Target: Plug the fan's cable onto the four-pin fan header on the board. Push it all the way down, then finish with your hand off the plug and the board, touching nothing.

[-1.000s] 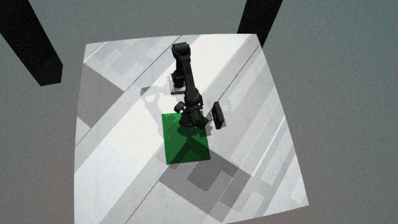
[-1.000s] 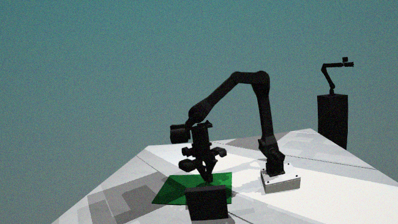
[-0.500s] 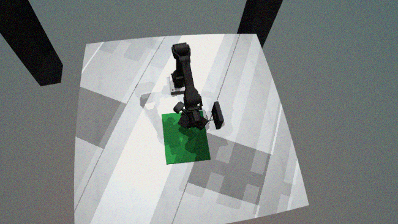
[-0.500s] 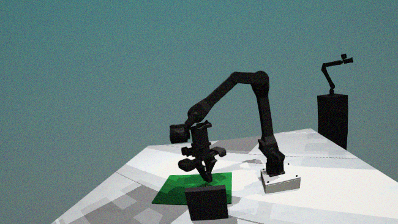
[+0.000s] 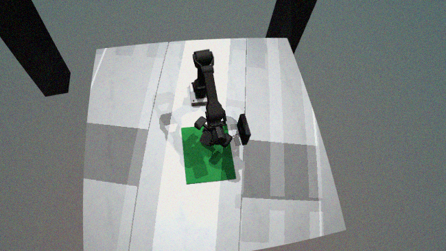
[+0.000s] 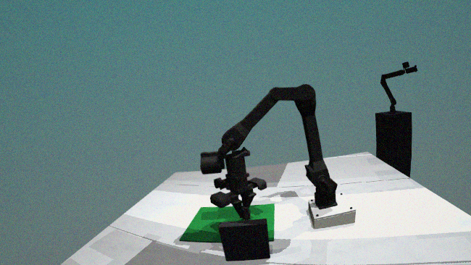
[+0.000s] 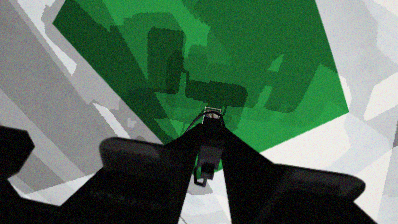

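Green is the colour of the flat board (image 5: 219,171) (image 6: 197,232) (image 7: 300,125), and the fan's plug (image 7: 213,119) is over it, down at the tips of the robot's fingers (image 6: 246,211). The fingers are clamped on the plug, and they hide most of it. In the wrist view, a tiny part with pale edges, which looks like the pin header (image 7: 213,108), shows right by the tips. It is too small and dark there to tell how far down the plug sits. A thin black cable (image 7: 196,120) bends away beside the tips. The fan (image 5: 243,129) (image 6: 244,240) looks like a black box standing up beside the board, well apart from the plug. The board lies on a white and grey surface (image 5: 185,219) (image 6: 391,221) (image 7: 292,162) with big patches and thin dark lines. Dark shadows fall on the board too. The black arm (image 5: 211,87) (image 6: 258,109) goes up, bends over and reaches down to the board. Its foot is on a pale, boxy base (image 5: 199,103) (image 6: 335,220). Farther back, a small black arm (image 6: 388,90) stands on a tall black block (image 6: 393,139). From above, two dark posts (image 5: 41,58) (image 5: 291,20) show near the top corners.
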Tool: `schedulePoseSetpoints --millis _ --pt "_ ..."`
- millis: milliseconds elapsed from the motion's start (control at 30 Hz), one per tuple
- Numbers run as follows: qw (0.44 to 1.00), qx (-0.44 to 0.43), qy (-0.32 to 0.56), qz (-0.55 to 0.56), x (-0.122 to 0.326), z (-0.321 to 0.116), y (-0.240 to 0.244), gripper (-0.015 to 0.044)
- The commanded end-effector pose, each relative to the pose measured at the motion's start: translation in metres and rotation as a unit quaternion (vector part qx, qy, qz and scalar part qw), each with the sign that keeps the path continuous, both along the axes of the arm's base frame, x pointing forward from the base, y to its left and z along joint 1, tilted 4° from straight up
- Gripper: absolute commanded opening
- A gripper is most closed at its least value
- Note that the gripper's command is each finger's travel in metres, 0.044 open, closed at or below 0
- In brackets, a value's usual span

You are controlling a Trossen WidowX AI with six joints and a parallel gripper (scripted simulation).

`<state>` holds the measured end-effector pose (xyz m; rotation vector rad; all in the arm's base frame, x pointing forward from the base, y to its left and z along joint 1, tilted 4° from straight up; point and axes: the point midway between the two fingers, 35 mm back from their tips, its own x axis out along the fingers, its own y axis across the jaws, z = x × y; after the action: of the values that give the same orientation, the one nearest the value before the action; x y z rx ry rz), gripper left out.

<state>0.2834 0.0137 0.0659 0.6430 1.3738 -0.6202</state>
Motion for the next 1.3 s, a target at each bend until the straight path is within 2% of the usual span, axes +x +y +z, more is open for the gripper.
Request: schedulePoseSetpoints --millis 0,1267 --pt "1.0 -0.002 0.004 0.002 -0.0019 -0.0068 -0.0007 0.0" --pt "1.0 -0.001 0.004 -0.005 -0.0012 -0.0067 -0.0002 0.0"
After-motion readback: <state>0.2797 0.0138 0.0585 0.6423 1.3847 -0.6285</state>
